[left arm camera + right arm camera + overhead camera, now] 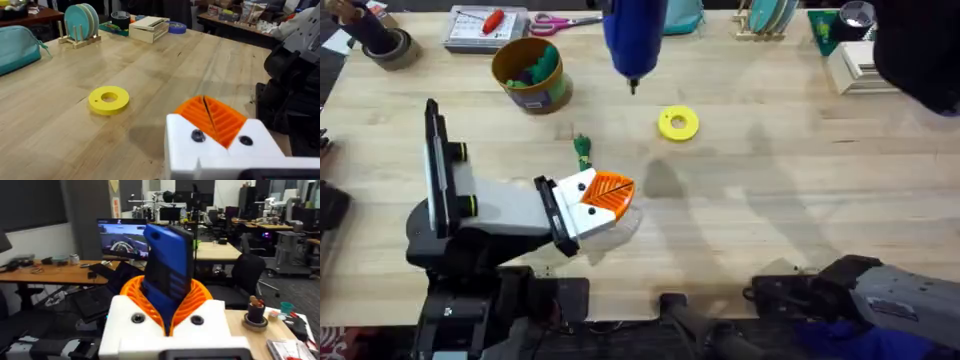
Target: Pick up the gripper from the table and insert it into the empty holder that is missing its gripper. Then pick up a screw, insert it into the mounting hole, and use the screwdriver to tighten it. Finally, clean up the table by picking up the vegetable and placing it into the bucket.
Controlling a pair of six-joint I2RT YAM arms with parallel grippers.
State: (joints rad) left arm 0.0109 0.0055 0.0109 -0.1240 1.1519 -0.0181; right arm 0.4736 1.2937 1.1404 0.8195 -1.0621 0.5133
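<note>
Right gripper (167, 312) is pinching the blue screwdriver (167, 270) upright. Left gripper (210, 122) is sitting pressed together, nothing between its pads. Overhead is showing the vegetable (582, 150) beside it.

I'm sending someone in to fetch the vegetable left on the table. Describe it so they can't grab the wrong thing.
Start at the mustard-yellow bucket near the table's far left. Come toward the white-and-orange left hand resting mid-table; the vegetable lies between them, just beyond that hand. It is slim, dark green and leafy, unlike the flat yellow ring to its right.
</note>
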